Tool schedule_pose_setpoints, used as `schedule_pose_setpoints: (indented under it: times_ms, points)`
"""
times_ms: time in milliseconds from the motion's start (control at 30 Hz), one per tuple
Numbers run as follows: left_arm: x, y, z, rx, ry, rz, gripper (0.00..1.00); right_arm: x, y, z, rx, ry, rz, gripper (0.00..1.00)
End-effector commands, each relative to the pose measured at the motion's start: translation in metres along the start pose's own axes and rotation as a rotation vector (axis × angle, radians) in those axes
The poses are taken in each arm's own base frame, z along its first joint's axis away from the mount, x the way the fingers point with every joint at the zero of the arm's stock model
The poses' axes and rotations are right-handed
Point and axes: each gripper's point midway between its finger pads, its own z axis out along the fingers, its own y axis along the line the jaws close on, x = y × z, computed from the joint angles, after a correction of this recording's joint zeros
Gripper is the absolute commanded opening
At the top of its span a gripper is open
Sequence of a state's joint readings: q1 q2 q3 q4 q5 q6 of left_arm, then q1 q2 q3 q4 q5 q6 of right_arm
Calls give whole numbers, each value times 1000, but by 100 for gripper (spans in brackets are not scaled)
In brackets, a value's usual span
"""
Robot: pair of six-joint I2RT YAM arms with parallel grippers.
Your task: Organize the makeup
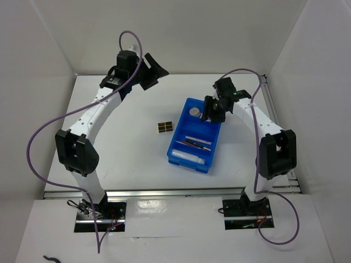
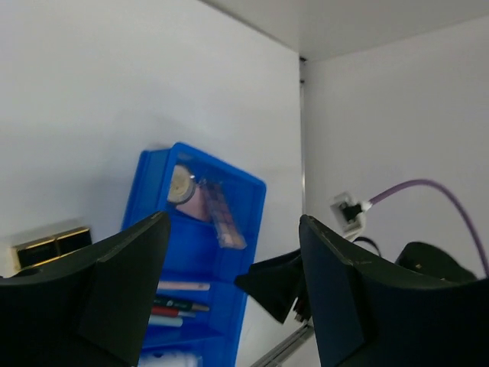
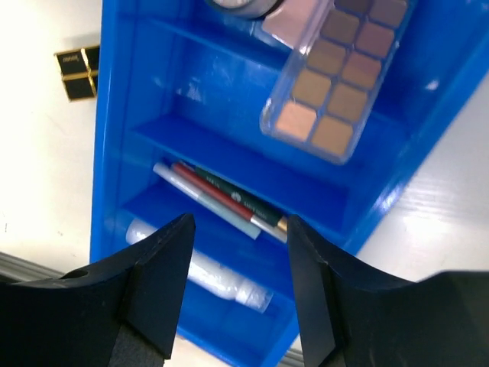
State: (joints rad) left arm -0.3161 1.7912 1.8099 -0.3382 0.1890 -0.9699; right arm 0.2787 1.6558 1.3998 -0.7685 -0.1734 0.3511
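The blue divided bin (image 1: 176, 143) stands right of centre. Its far compartment holds a round compact (image 1: 195, 112), a pink compact (image 3: 294, 19) and a clear eyeshadow palette (image 3: 340, 73) leaning inside. Thin pencils (image 3: 229, 200) lie in the middle compartment, and a clear tube (image 3: 210, 271) in the near one. The black palette with gold squares (image 1: 165, 127) lies on the table left of the bin. My right gripper (image 1: 211, 113) is open and empty above the bin's far end. My left gripper (image 1: 149, 71) is open and empty, raised at the back left.
White walls close in the table on the left, back and right. A metal rail (image 1: 175, 192) runs along the near edge. Purple cables (image 1: 130, 39) loop off both arms. A small white connector (image 2: 348, 209) sits on the right arm.
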Motion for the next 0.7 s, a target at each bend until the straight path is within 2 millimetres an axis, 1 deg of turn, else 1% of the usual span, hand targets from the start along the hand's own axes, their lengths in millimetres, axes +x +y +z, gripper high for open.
schedule_pose_setpoints:
  times_ms: [0, 33, 67, 100, 133, 167, 200, 233, 267, 300, 333, 367, 400, 433, 467, 500, 567, 600, 633, 667]
  points:
    - [14, 31, -2, -49, 75, 25, 81, -17, 12, 7, -12, -24, 0, 57]
    - [14, 31, -2, -49, 75, 37, 81, -14, 7, 10, 10, -7, 13, 57]
    - [10, 34, -3, -48, 74, 31, 81, -19, 6, 11, 24, -18, 13, 57]
    - [6, 38, -4, -51, 68, 48, 81, -21, 4, 9, 57, -32, -5, 59]
    - [8, 40, -4, -59, 74, 46, 81, -23, 1, 10, 89, -45, -13, 64]
    - [0, 41, -6, -64, 54, 57, 81, -24, 6, 9, 113, -64, -52, 67]
    - [2, 43, -6, -71, 60, 55, 81, -27, 7, 8, 136, -82, -81, 68]
    - [2, 43, -6, -71, 60, 55, 81, -32, 3, 4, 190, -108, -126, 71]
    - [-2, 45, -7, -76, 53, 51, 81, -28, 6, 8, 212, -105, -172, 71]
    - [0, 44, -7, -66, 63, 50, 82, -28, 5, 10, 246, -101, -200, 71]
    - [4, 46, -6, -67, 78, 47, 82, -32, 1, 9, 294, -113, -238, 71]
    - [-1, 47, -7, -64, 64, 46, 82, -31, 4, 8, 320, -118, -303, 71]
    - [-1, 47, -7, -64, 64, 46, 82, -25, 0, 15, 353, -90, -343, 71]
    - [0, 51, -4, -70, 70, 43, 82, -26, 0, 14, 373, -93, -383, 71]
    - [0, 51, -4, -70, 70, 43, 82, -28, -8, 14, 435, -94, -436, 71]
    - [0, 51, -4, -70, 71, 54, 82, -28, -6, 18, 452, -95, -478, 70]
    - [3, 52, -4, -70, 83, 51, 82, -34, -14, 18, 502, -98, -534, 70]
    - [-1, 54, -5, -75, 76, 47, 82, -34, -14, 18, 504, -94, -549, 70]
    - [-1, 55, -5, -74, 77, 56, 82, -38, -12, 19, 498, -110, -555, 70]
    - [-1, 55, -5, -74, 77, 56, 82, -38, -15, 21, 511, -102, -567, 70]
